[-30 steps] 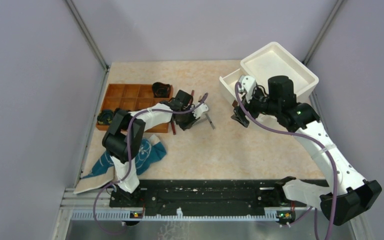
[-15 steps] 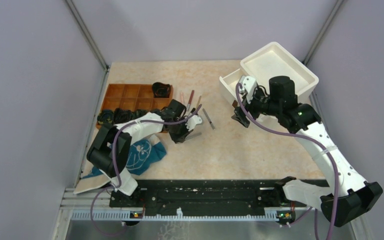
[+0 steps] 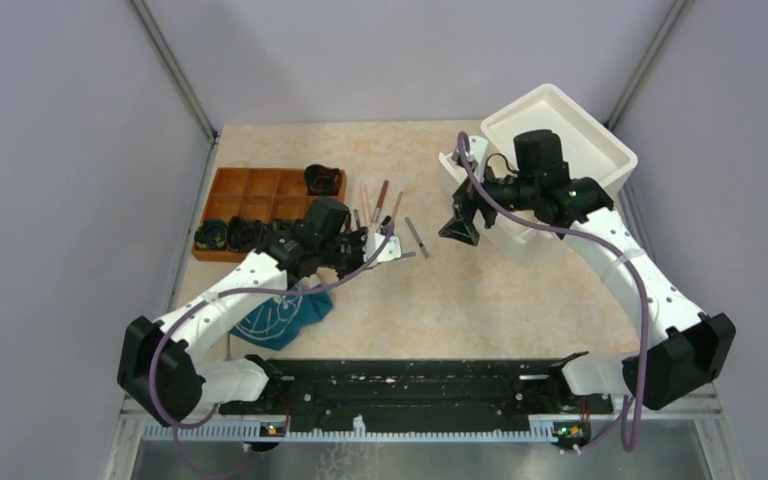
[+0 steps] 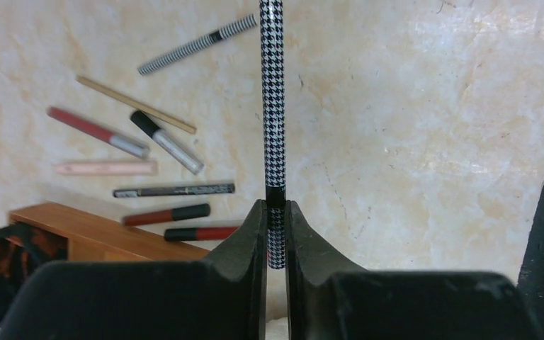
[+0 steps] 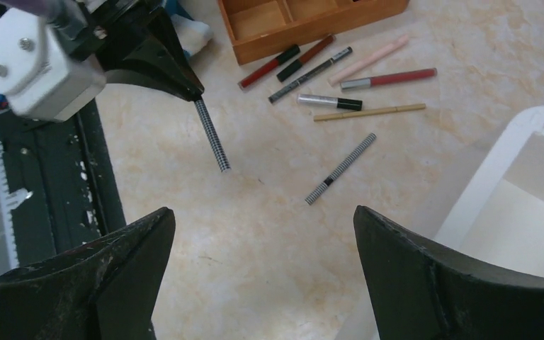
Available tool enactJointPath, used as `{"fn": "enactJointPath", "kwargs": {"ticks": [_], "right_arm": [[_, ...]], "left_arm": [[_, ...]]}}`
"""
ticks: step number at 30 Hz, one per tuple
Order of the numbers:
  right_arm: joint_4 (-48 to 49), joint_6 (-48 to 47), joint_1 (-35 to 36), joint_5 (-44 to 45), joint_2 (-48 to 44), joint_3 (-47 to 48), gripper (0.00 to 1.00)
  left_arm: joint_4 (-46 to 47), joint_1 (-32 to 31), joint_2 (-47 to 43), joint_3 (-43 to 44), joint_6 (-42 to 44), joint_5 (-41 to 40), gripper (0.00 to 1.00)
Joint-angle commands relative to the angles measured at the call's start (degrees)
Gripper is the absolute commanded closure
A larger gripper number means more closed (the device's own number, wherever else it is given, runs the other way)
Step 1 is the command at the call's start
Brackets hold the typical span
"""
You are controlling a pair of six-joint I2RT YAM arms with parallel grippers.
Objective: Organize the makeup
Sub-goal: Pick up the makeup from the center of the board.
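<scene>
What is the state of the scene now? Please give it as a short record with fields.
left gripper: shut on houndstooth pencil
right gripper: open, holding nothing
loose on table: second houndstooth pencil; seven slim pencils and tubes beside wooden tray
teal cloth: nearer the arm bases than the tray
</scene>
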Motion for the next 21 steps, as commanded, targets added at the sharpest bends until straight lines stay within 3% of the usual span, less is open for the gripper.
{"fn": "enactJointPath", "kwargs": {"ticks": [1,12,18,21], "right_arm": [[3.00,4.60,1.62,-8.19,3.95,4.89,0.04],[-1.63,4.18,9.43,-7.06,15.04,8.96,0.07],[-3.83,3.22,10.85,-8.36,18.87,8.81,0.17],[-5.54,1.91,11.55,-9.26,20.37,8.75,0.29]], "left_arm": [[4.88,-1.59,-5.68,-1.01,8.22,3.05,1.00],[7.72,-10.49,-9.23,-0.03,20.16,-9.96,1.00],[9.88,-12.87,-9.92,-0.50,21.98,-14.38,1.00],[10.55,-13.54,-9.85,-1.19,22.94,-16.30,1.00]]}}
